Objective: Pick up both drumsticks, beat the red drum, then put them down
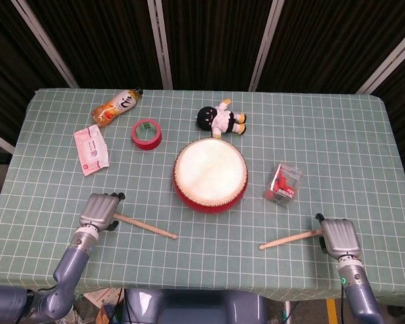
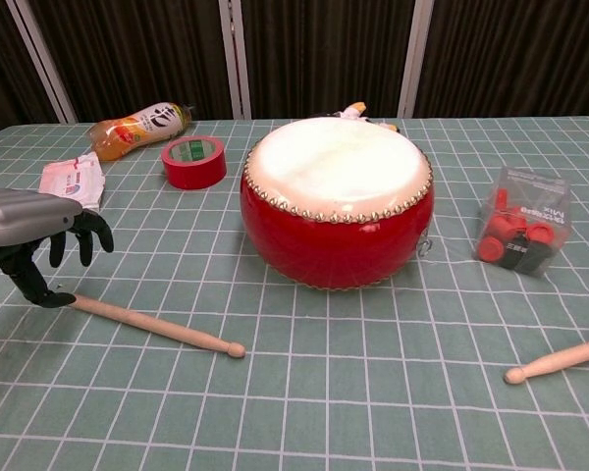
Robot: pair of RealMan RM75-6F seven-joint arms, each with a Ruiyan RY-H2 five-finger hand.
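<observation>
Both pale wooden drumsticks lie on the green checked tablecloth [image 1: 337, 148], so the job looks almost finished; the left hand [image 2: 25, 231], fingers spread, touches the left stick's [image 2: 152, 324] butt; whether the right hand [image 1: 339, 236] grips the right stick [image 1: 289, 239] I cannot tell. The red drum [image 1: 210, 175] sits centre; a doll [image 1: 221, 119] at 12 o'clock; a clear box of red pieces [image 1: 283, 183] at 3 o'clock; nothing obstructs.

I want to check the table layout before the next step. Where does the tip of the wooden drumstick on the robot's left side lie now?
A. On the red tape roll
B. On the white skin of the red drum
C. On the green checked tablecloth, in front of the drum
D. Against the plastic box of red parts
C: the wooden drumstick lies flat on the green checked tablecloth, its tip apart from the red drum.
</observation>
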